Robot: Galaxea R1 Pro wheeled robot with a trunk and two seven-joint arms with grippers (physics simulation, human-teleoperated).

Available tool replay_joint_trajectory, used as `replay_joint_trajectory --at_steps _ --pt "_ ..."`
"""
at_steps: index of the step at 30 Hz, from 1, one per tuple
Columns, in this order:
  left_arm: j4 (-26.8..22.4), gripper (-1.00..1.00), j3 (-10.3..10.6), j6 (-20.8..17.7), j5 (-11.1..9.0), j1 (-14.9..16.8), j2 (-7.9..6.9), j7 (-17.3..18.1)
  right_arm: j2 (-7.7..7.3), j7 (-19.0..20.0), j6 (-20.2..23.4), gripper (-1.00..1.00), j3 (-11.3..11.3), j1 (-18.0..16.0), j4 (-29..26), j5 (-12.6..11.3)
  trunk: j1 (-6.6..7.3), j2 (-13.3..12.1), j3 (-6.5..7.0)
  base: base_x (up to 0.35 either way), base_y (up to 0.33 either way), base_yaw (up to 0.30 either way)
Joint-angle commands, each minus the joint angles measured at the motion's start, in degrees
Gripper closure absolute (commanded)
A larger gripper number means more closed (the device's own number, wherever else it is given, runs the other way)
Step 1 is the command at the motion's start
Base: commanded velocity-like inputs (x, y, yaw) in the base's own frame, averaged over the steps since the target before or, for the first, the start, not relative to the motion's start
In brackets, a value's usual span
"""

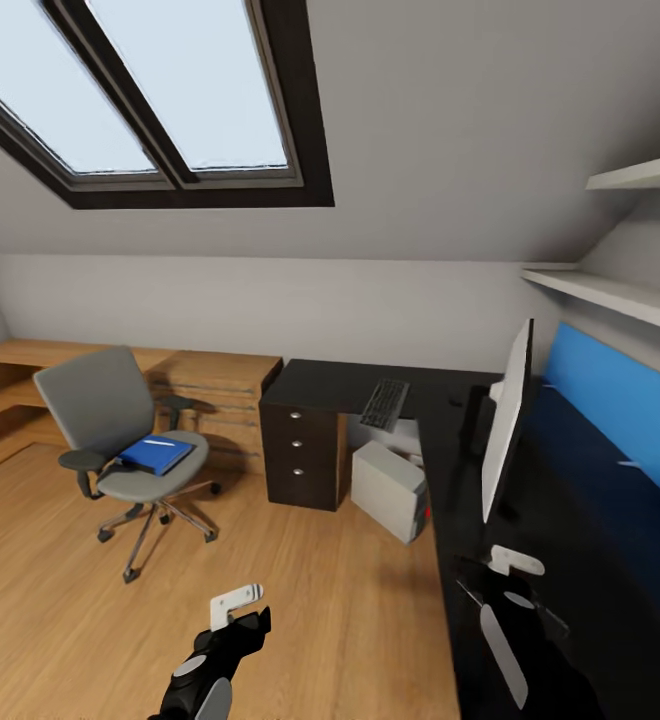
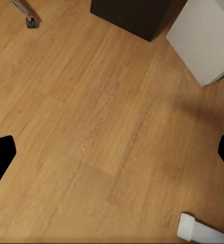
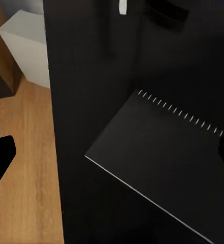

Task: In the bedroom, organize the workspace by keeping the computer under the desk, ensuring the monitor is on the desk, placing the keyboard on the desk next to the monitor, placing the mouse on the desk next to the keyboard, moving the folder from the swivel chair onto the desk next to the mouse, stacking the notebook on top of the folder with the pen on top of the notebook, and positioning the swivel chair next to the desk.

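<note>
The grey swivel chair (image 1: 120, 430) stands on the floor at left, away from the desk, with the blue folder (image 1: 156, 455) on its seat. A thin white streak on the folder may be the pen. The black desk (image 1: 450, 470) carries the keyboard (image 1: 385, 403) and the monitor (image 1: 507, 430), which I see edge-on. The pale computer (image 1: 390, 490) sits under it. My right gripper (image 1: 510, 562) hangs open over the dark notebook (image 3: 158, 157) on the desk. My left gripper (image 1: 238, 603) is open over bare floor. I cannot make out the mouse.
A dark three-drawer unit (image 1: 303, 455) holds up the desk's left end, next to the computer (image 2: 203, 35). Low light-wood cabinets (image 1: 210, 385) run along the back wall. A blue panel (image 1: 620, 400) and white shelves (image 1: 620, 295) are at right. Open plank floor (image 1: 300, 590) lies between chair and desk.
</note>
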State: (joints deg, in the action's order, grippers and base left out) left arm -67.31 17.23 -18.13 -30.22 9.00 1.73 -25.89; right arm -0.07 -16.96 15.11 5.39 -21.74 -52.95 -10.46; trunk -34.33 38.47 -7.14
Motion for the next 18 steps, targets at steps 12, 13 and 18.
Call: replay_joint_trajectory --at_steps 12,13,18 --pt "-0.10 -1.00 -0.91 -0.21 -0.53 0.04 -0.01 -0.46 -1.27 -0.34 0.03 -1.00 0.09 -0.07 1.37 -0.27 -0.02 0.09 -0.10 -0.006 -0.283 0.000" --pt "-0.10 -1.00 -1.03 -0.22 -0.53 0.05 -0.02 -0.46 -1.55 -0.31 0.02 -1.00 0.11 -0.11 1.77 -0.27 -0.02 0.09 -0.10 -0.001 -0.074 0.000" --pt "-0.10 -1.00 -1.40 -0.23 -0.54 0.05 -0.05 -0.47 -2.57 -0.22 -0.07 -1.00 0.14 -0.78 3.62 -0.27 -0.02 0.09 -0.10 0.000 -0.036 0.000"
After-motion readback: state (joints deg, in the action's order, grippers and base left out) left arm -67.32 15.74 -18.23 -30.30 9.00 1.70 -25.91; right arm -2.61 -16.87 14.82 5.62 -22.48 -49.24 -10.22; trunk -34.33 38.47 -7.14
